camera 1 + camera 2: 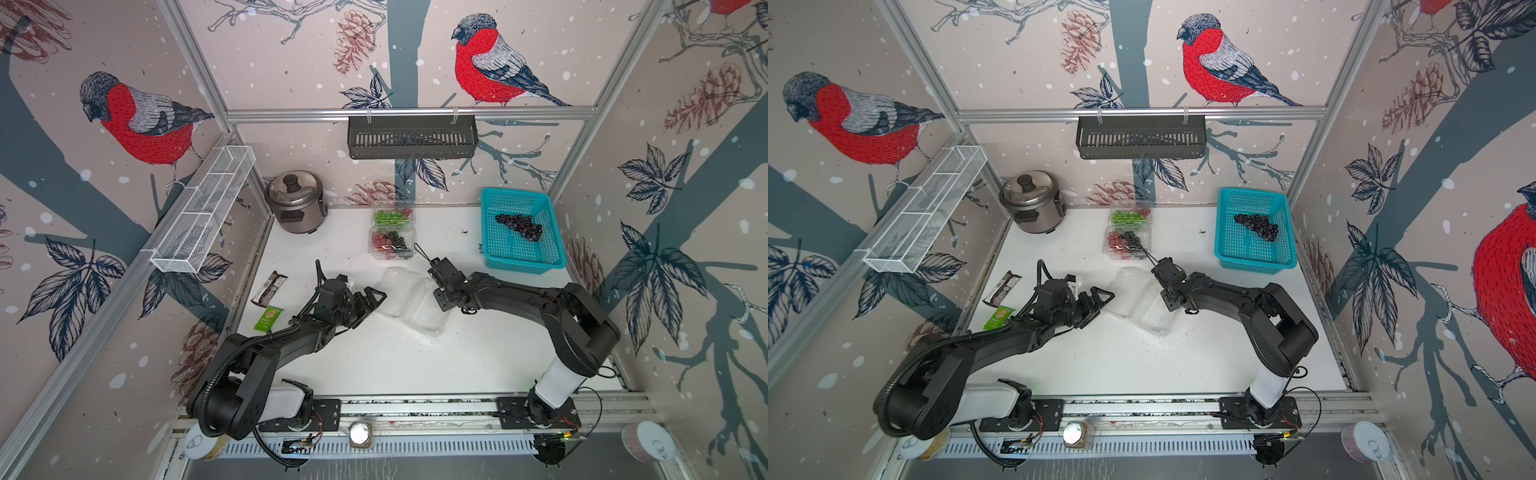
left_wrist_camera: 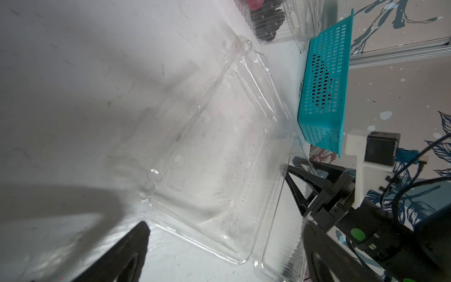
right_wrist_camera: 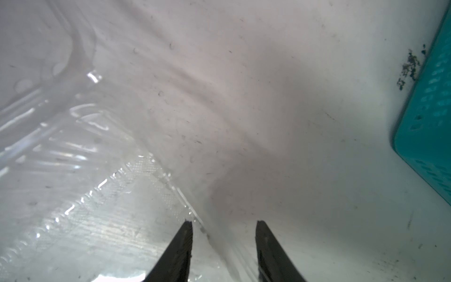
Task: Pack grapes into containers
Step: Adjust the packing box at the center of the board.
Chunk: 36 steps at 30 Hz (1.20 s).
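An empty clear container [image 1: 409, 305] [image 1: 1142, 307] lies open mid-table, lid flat beside its tray. My left gripper [image 1: 376, 301] [image 2: 225, 223] stands open at its left edge, with a corner of the lid between the wide jaws. My right gripper [image 1: 439, 300] [image 3: 224, 222] is at the right edge, its jaws apart astride the tray's rim. Behind stand two shut containers, one with green and red grapes [image 1: 390, 217], the other with red and dark grapes [image 1: 390, 242]. A dark bunch of grapes [image 1: 519, 226] lies in the turquoise basket [image 1: 487, 232].
A steel rice cooker [image 1: 296, 203] stands at the back left. Two snack packets [image 1: 269, 287] [image 1: 268, 319] lie by the left wall. A black shelf [image 1: 411, 137] hangs on the back rail and a white wire rack [image 1: 203, 208] on the left wall.
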Each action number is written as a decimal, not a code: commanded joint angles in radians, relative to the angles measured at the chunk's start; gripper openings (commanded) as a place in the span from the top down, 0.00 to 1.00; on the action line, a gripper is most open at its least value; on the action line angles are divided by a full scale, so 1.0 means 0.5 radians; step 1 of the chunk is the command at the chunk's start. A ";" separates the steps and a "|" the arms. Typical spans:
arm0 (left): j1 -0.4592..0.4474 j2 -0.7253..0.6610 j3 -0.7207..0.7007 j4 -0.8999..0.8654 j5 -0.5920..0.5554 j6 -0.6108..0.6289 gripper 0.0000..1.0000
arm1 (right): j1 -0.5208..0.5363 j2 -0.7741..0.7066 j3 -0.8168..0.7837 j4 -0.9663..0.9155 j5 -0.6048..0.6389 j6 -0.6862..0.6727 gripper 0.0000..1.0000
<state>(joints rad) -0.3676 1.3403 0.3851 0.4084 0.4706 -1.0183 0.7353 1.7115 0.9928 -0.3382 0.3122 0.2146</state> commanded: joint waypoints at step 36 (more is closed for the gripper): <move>0.025 -0.532 -0.183 0.084 -0.193 -0.266 0.03 | 0.084 -0.157 -0.212 0.628 -0.416 0.331 0.59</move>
<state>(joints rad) -0.3576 1.0981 0.2771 0.4858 0.4103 -1.1748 0.7700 1.6417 0.8688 -0.0444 0.1097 0.3702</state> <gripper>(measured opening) 0.967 0.408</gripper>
